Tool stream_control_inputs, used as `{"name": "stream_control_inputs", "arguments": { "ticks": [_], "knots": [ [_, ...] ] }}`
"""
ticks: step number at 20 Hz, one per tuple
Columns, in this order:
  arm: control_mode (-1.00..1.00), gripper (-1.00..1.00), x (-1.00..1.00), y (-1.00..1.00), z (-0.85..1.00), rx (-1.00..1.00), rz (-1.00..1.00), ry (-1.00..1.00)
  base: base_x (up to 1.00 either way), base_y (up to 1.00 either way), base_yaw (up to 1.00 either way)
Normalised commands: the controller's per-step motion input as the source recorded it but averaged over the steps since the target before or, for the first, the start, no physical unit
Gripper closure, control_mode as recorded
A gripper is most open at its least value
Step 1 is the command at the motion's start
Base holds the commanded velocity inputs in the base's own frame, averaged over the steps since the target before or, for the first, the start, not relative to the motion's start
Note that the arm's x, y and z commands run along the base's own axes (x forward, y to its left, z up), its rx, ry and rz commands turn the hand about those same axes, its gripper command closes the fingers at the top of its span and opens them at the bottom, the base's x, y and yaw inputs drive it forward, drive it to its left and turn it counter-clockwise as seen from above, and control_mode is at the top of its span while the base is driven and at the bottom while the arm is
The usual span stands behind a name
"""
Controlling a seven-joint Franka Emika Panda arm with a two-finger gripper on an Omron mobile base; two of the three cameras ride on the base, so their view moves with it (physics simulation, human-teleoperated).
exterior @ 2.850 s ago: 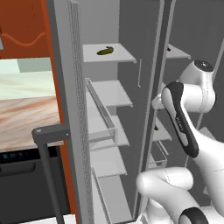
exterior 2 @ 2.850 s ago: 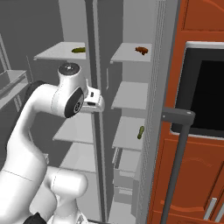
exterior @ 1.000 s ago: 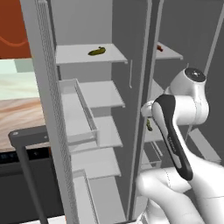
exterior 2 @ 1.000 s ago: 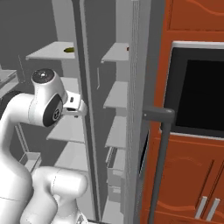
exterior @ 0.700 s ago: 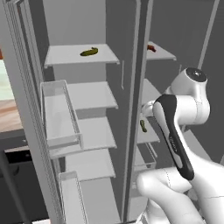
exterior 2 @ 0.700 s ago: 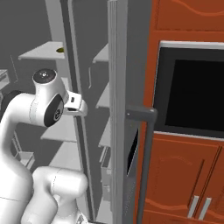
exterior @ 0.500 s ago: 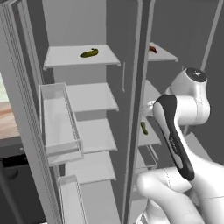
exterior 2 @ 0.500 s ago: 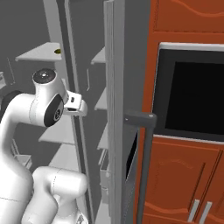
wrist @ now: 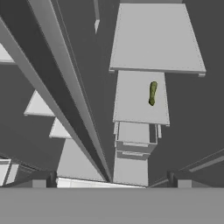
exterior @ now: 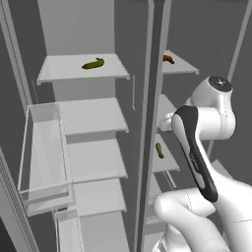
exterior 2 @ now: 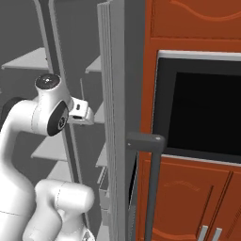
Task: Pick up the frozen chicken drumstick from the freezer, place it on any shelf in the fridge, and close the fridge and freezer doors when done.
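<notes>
End effector has its jaws spread wide and empty, aimed into the narrower grey freezer compartment at its short pale shelves, where a dark green pickle-like item lies on a middle one. The small reddish-brown frozen chicken drumstick sits on the freezer's top shelf, untouched. Nothing done yet: pick, transfer to a wide pale grey fridge shelf, and closing both tall grey doors all remain.

The arm hides part of the freezer shelves.
</notes>
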Motion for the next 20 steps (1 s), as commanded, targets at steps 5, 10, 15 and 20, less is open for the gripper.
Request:
{"name": "stream_control_inputs", "arguments": {
  "ticks": [5,10,15,20],
  "knots": [
    [1.0,-1.0,0.0,0.0,0.0,0.0,0.0,0.0,0.17,-0.46,-0.01],
    [1.0,-1.0,0.0,0.0,0.0,0.0,0.0,0.0,0.11,-0.32,-0.03],
    [-1.0,-1.0,-0.01,-0.07,0.63,0.02,-0.02,-0.25,0.0,-0.02,-0.01],
    [-1.0,-1.0,-0.04,-0.17,0.92,0.06,-0.03,-0.51,0.0,0.0,0.0]
  ]
}}
